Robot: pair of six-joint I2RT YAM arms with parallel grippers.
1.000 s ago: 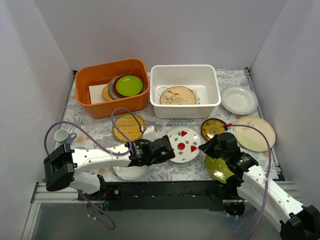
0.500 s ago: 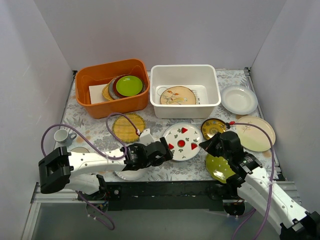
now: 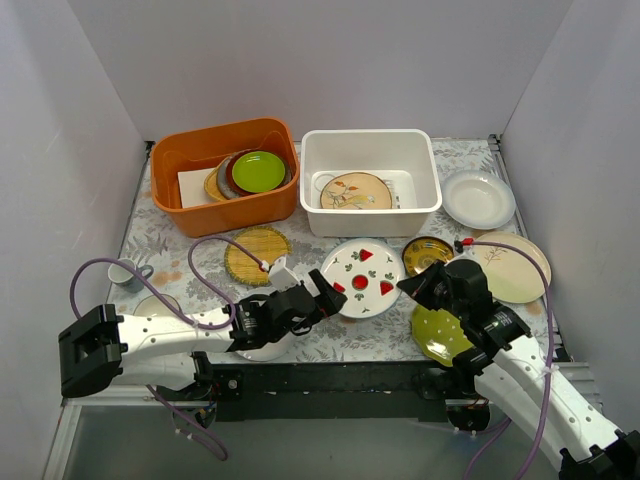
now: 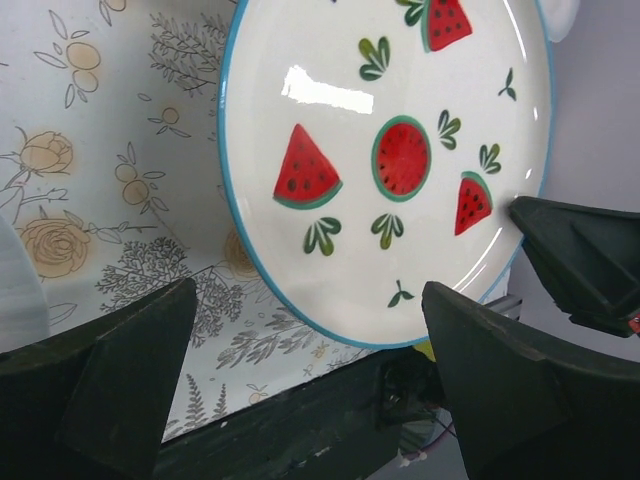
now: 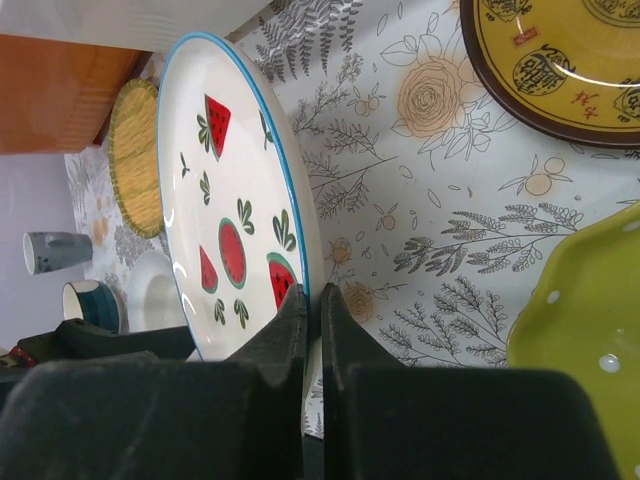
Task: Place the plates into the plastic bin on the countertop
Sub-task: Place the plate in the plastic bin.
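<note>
A small grey cup (image 3: 122, 272) sits far off to the left of the left gripper (image 3: 322, 296), on the flowery countertop (image 3: 180, 240). Up past that gripper lies a round woven plate (image 3: 256, 255), yellow and bumpy like a basket mat. Further on stands an orange tub (image 3: 190, 215).

The left gripper's two dark fingers are spread wide apart and hold nothing. The watermelon plate (image 3: 362, 278) is right in front of them. I cannot tell if they touch it. The plate is round, white and shiny, with a thin blue rim. It has red watermelon slices and little green leaves painted on it. It is tipped up on a slant, not flat.

The right gripper (image 5: 311, 305) has its fingers pinched together on the rim at the plate's right side.

The bin (image 3: 370, 220) is beyond both grippers, well apart from them. It is smooth white plastic, a box shape with round corners. A tan bird plate (image 3: 356, 190) lies inside it.

Just past the right gripper sits a small gold plate (image 5: 560, 50) with a dark rim. It has round marks like writing, but I cannot read them. Just back from that gripper lies a green plate (image 3: 440, 335) with tiny white dots. Further right lie a cream plate (image 3: 515, 265) and a plain white plate (image 3: 478, 198).
</note>
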